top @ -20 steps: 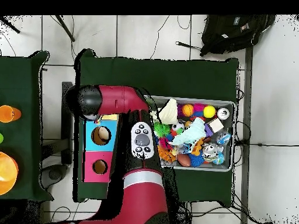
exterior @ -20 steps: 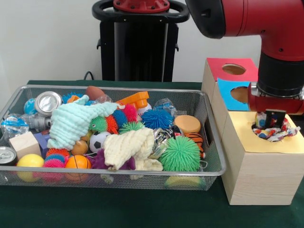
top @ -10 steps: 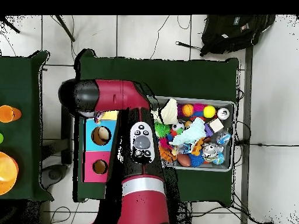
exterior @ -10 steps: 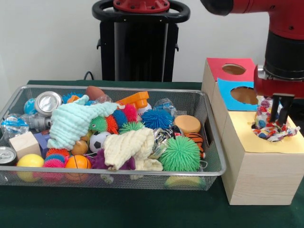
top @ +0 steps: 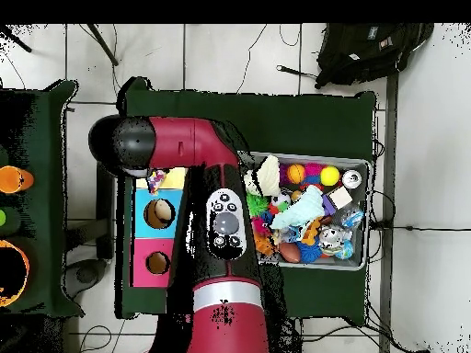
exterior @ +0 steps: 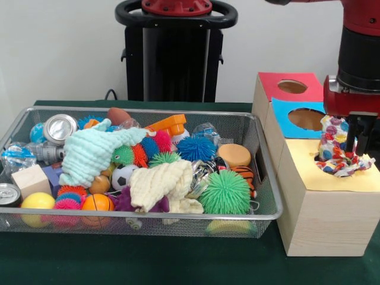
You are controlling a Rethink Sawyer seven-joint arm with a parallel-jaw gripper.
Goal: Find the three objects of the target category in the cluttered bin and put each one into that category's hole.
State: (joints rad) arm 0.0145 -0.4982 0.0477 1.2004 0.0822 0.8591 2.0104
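- The pincer (exterior: 354, 138) hangs over the yellow-topped box (exterior: 325, 205) at the right end of the desk (exterior: 148, 258); its dark fingers (exterior: 350, 133) stand beside a patterned cloth (exterior: 338, 155), and I cannot tell whether they grip it or are closed on nothing.
- The patterned cloth, dotted in many colours, sits bunched in the yellow hole, its upper part rising above the rim and a fold spilling onto the yellow top.
- Behind the yellow box stand a blue-topped box (exterior: 300, 117) and a red-topped box (exterior: 288, 86), each with a round hole.
- The wire bin (exterior: 261, 178) sits just beside the boxes, crowded with things: a mint cloth (exterior: 92, 151), a cream cloth (exterior: 160, 184), a green spiky ball (exterior: 225, 193), a blue spiky ball (exterior: 195, 148), a small football (exterior: 122, 176), a wooden block (exterior: 29, 180) and cans (exterior: 59, 127).
- From overhead, the red arm (top: 198, 184) covers part of the yellow box.
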